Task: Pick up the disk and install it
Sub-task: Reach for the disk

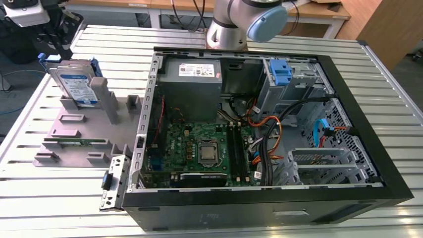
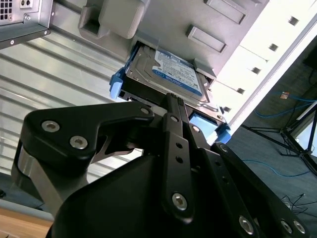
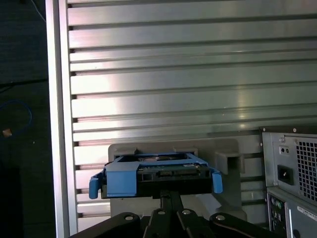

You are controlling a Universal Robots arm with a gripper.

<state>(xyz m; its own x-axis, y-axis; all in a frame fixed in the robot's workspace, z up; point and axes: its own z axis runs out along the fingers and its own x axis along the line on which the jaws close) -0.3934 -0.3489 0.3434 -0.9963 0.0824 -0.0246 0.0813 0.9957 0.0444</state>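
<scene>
Silver-grey hard disk in blue plastic caddy (image 1: 77, 85) stands upright in grey slotted plastic holder (image 1: 69, 121) (on ribbed aluminium worktop (image 1: 39, 198)). Black claw (image 2: 173, 101) close over its top edge; it is shut, not holding the disk.

Ribbed aluminium bench (image 1: 59, 198): carries everything listed.
Grey moulded plastic fixture (image 1: 73, 134): laid on the bench, just beside the case, on the exterior view's left.
Silver-grey disk in blue plastic caddy (image 1: 76, 87): stood on edge at the fixture's far end.
Black gripper (image 1: 61, 49): positioned directly above the disk's upper edge.
Open black computer case (image 1: 370, 148): laid on its side at the exterior view's right.
Grey power-supply box (image 1: 191, 72): mounted in the case's far corner, nearest the fixture.
Green motherboard (image 1: 198, 144): set in front of that box.
Blue plastic bracket (image 1: 281, 72): seated in the bay beside the box, toward the exterior view's right.
</scene>
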